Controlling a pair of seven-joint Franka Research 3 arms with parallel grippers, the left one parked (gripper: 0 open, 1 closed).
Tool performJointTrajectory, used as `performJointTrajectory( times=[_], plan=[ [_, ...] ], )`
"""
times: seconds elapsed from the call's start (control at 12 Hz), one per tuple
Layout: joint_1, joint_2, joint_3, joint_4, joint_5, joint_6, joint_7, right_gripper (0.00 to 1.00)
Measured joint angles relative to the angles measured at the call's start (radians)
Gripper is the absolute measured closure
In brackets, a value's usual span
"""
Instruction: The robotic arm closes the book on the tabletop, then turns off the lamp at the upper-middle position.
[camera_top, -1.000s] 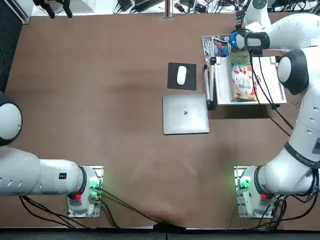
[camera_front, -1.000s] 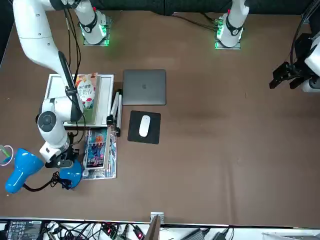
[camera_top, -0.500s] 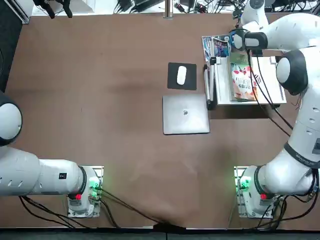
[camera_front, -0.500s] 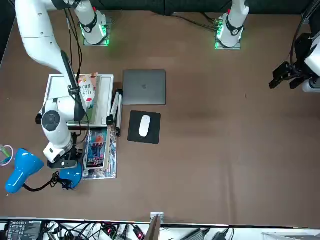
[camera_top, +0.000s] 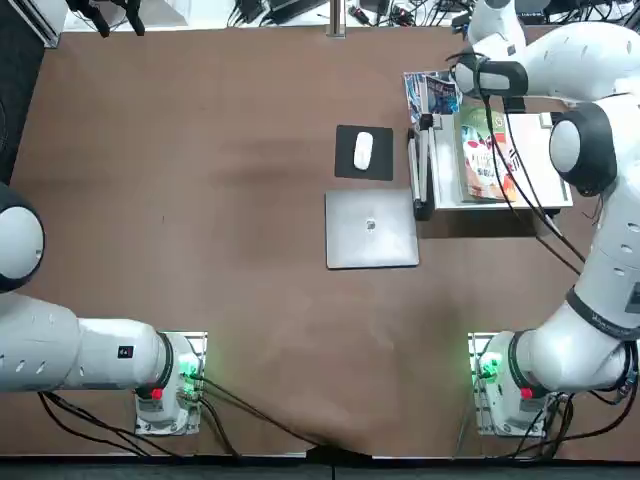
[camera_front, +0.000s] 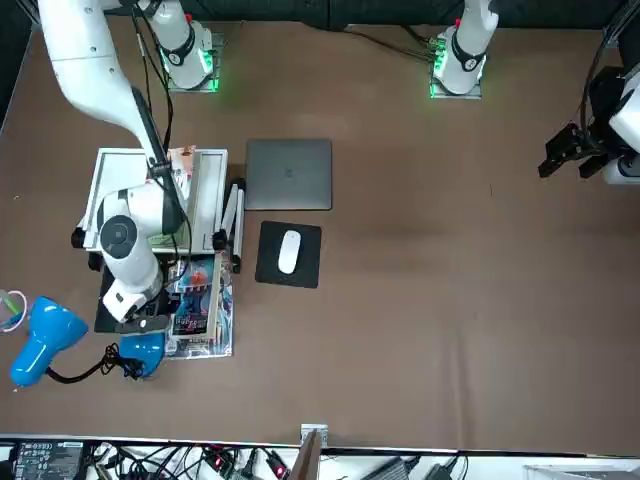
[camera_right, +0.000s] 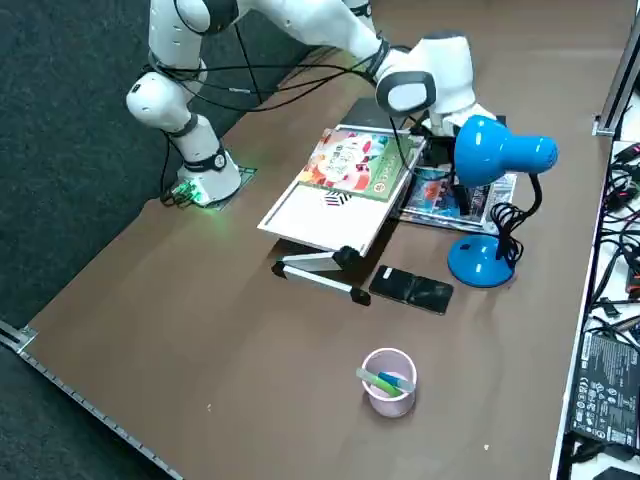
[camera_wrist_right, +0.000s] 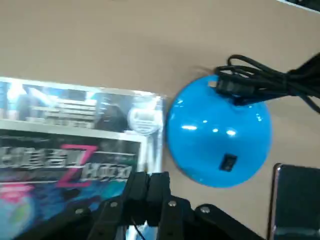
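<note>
The right gripper (camera_wrist_right: 148, 181), its fingers together and holding nothing, is over the magazine (camera_wrist_right: 65, 150), beside the lamp (camera_wrist_right: 215, 135). Best to center the fingertips above the switch (camera_wrist_right: 228, 162), then press straight down, gently.

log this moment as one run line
right jaws: shut, beside lamp base | book: closed, on white stand

From over here I can see that the right arm (camera_front: 90, 80) has swung across toward the laptop's side, its wrist drawing off the desk lamp's blue base (camera_front: 143, 350) and coming over the glossy magazine (camera_front: 195, 310), its cables (camera_front: 168, 130) shifting along with it.
</note>
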Motion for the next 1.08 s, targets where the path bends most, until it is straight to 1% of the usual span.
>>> performJointTrajectory(
  times=[0.17,0.33,0.5,0.83,0.92,1.08],
  plan=[
    [0.005,-0.027,0.034,0.007,0.013,-0.048,0.019,0.99],
    [0.008,-0.055,0.065,0.026,0.057,-0.106,0.027,0.99],
    [0.019,-0.084,0.084,0.071,0.078,-0.209,0.032,0.99],
    [0.042,-0.163,0.092,0.18,0.094,-0.469,0.038,0.99],
    [0.048,-0.218,0.093,0.199,0.138,-0.565,0.038,0.99],
    [0.049,-0.277,0.094,0.203,0.161,-0.652,0.03,0.99]
  ],
)
